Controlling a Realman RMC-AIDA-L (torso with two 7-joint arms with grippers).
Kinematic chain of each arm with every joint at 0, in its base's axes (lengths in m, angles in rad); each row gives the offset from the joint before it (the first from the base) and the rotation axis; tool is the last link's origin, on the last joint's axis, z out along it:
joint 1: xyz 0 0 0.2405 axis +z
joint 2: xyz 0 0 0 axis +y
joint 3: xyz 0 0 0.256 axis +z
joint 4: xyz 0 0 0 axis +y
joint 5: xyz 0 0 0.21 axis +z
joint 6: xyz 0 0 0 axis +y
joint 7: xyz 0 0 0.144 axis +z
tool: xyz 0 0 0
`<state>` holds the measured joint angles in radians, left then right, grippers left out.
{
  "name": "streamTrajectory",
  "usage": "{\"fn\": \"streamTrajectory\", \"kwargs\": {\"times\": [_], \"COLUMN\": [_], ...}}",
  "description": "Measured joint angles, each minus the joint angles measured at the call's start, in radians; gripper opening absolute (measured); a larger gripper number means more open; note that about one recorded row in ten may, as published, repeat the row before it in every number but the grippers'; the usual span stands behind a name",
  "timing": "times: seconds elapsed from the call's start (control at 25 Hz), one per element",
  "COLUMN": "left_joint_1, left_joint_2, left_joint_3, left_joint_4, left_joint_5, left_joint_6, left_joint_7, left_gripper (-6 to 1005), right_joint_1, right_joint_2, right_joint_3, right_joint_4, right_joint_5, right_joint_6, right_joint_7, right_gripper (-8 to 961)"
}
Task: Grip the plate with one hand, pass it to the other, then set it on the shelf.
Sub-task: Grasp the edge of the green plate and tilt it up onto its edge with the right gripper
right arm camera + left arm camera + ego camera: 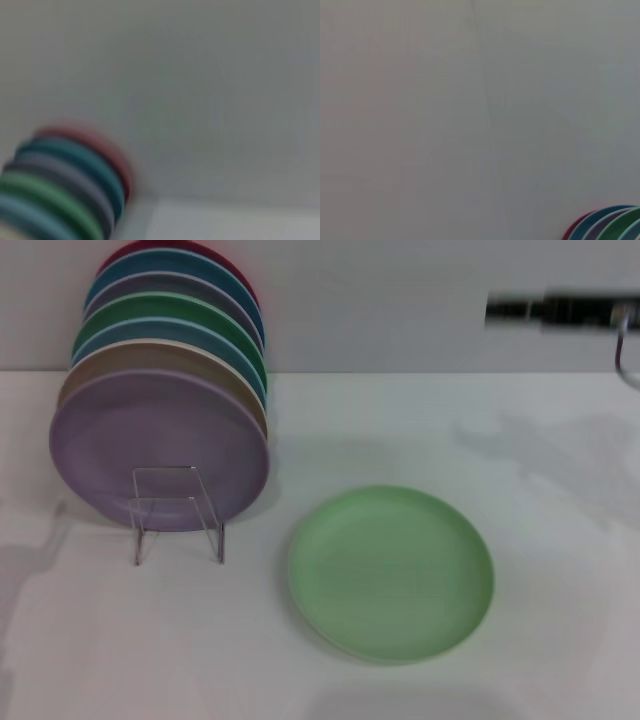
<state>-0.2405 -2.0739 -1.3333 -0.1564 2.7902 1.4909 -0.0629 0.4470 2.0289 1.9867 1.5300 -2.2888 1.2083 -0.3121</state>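
Note:
The pale mint-green plate (392, 573) lies flat on the white table, right of centre in the head view, with nothing touching it. The small clear rack (178, 512) stands at the left and holds several plates upright. My left gripper shows in no view. A blurred black and silver piece (560, 310) reaches in at the top right of the head view; it is my right gripper.
A lilac-purple plate (150, 445) fronts the upright row, with tan, blue, darker green and red plates behind. Their rims show in the left wrist view (612, 225) and the right wrist view (65, 190). A grey wall (400, 300) stands behind the table.

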Motion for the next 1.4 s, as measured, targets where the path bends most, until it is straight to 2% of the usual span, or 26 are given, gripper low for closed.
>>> {"fn": "streamTrajectory", "kwargs": {"times": [0.04, 0.16, 0.2, 0.44, 1.0, 1.4], "left_joint_1": [0.000, -0.006, -0.007, -0.010, -0.015, -0.019], "left_joint_2": [0.000, 0.000, 0.000, 0.001, 0.003, 0.003], "left_joint_3": [0.000, -0.008, -0.011, -0.017, -0.018, -0.020], "left_joint_4": [0.000, 0.000, 0.000, 0.000, 0.005, 0.008], "left_joint_5": [0.000, 0.000, 0.000, 0.000, 0.000, 0.000], "left_joint_6": [0.000, -0.017, -0.020, -0.023, -0.032, -0.037], "left_joint_7": [0.000, 0.000, 0.000, 0.002, 0.003, 0.023], "left_gripper": [809, 809, 809, 809, 808, 808], "right_joint_1": [0.000, 0.060, 0.090, 0.160, 0.274, 0.315], "right_joint_2": [0.000, -0.010, -0.013, -0.014, -0.014, -0.016], "right_joint_3": [0.000, 0.049, 0.051, 0.040, -0.024, -0.035], "right_joint_4": [0.000, -0.064, -0.097, -0.223, -0.526, -0.633], "right_joint_5": [0.000, -0.054, -0.119, -0.209, -0.215, -0.217], "right_joint_6": [0.000, 0.164, 0.228, 0.301, 0.243, 0.204], "right_joint_7": [0.000, 0.034, 0.052, 0.058, 0.023, 0.010], "right_gripper": [827, 827, 826, 826, 826, 826]}}
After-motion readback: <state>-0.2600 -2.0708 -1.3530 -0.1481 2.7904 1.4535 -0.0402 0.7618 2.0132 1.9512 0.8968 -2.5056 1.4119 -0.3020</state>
